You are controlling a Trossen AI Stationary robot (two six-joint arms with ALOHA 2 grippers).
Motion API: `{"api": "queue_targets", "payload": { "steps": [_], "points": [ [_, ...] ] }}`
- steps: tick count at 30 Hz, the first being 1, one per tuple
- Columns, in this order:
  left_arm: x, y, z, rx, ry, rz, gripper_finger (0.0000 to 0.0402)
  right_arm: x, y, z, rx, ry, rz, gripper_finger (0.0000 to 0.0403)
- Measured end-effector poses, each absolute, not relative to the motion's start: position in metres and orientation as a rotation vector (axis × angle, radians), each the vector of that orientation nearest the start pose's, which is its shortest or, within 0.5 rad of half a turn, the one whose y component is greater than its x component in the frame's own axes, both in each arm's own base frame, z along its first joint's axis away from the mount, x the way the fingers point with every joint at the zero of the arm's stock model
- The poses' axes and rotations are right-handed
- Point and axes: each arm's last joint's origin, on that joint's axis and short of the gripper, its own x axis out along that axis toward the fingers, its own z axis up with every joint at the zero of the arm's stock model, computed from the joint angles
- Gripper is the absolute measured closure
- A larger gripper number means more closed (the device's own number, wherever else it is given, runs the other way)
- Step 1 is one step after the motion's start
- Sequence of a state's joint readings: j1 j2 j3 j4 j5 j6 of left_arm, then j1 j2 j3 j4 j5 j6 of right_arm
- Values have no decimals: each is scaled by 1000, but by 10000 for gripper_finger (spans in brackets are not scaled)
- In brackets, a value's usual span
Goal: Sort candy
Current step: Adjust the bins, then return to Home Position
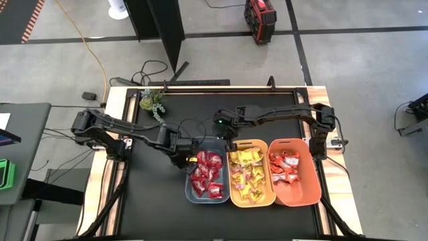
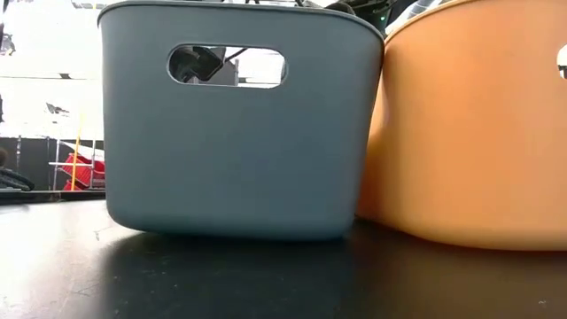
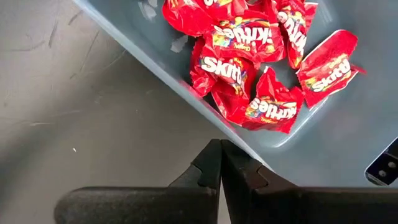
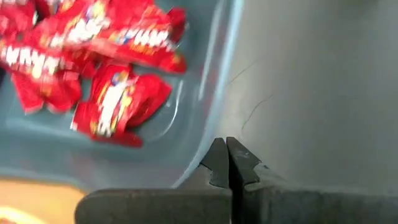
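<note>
Looks pretty much sorted: candy (image 1: 207,174) sits split by kind across the blue-grey bin (image 1: 189,191), yellow bin (image 1: 232,195) and orange bin (image 1: 304,191), while both grippers, left (image 1: 185,161) and right (image 1: 229,142), hover empty at the blue-grey bin's rim, jaws pinched closed.

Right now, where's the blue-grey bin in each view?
High: blue-grey bin left of the three, bottom centre.
Low: fills the left and centre, handle slot up top.
Left wrist: upper right, rim running diagonally.
Right wrist: left half.
Shared landmark: the red candy inside it, though not visible in low.
</note>
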State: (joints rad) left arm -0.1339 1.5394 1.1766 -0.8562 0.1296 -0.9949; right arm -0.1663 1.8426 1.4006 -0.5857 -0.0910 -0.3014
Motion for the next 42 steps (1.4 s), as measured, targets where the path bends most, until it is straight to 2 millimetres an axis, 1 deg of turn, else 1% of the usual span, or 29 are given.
{"api": "queue_targets", "payload": {
  "steps": [5, 9, 12, 14, 17, 20, 23, 26, 29, 31, 32, 35, 37, 39, 42],
  "points": [
    [292, -43, 246, -875, 1228, 420, 395, 385, -65, 237, -129, 933, 11, 394],
    [291, -43, 245, -899, 1215, 476, 395, 383, -70, 253, -107, 855, -33, 388],
    [289, -44, 245, -893, 1207, 516, 393, 378, -76, 266, -98, 808, -62, 379],
    [288, -43, 245, -889, 1218, 527, 382, 373, -81, 274, -96, 785, -82, 373],
    [287, -43, 244, -877, 1230, 527, 345, 366, -89, 284, -87, 767, -109, 367],
    [286, -43, 244, -883, 1237, 546, 292, 358, -95, 292, -81, 758, -129, 365],
    [280, -42, 246, -882, 1251, 581, 239, 349, -96, 306, -66, 722, -145, 365],
    [272, -39, 260, -865, 1172, 593, 200, 338, -96, 323, -10, 652, -88, 365],
    [258, -34, 282, -815, 1042, 598, 185, 325, -93, 343, 5, 571, -21, 365],
    [247, -30, 298, -737, 940, 610, 186, 316, -92, 351, 5, 524, 14, 369],
    [240, -28, 306, -691, 877, 629, 189, 310, -93, 352, 14, 504, 33, 375],
    [220, -24, 330, -511, 671, 689, 211, 287, -93, 345, 70, 450, 67, 395],
    [210, -21, 344, -411, 552, 717, 236, 267, -93, 337, 116, 406, 50, 396],
    [204, -18, 356, -338, 469, 733, 267, 247, -92, 332, 152, 330, 15, 397],
    [200, -12, 363, -274, 433, 733, 326, 216, -88, 326, 192, 234, -23, 400]
  ]
}}
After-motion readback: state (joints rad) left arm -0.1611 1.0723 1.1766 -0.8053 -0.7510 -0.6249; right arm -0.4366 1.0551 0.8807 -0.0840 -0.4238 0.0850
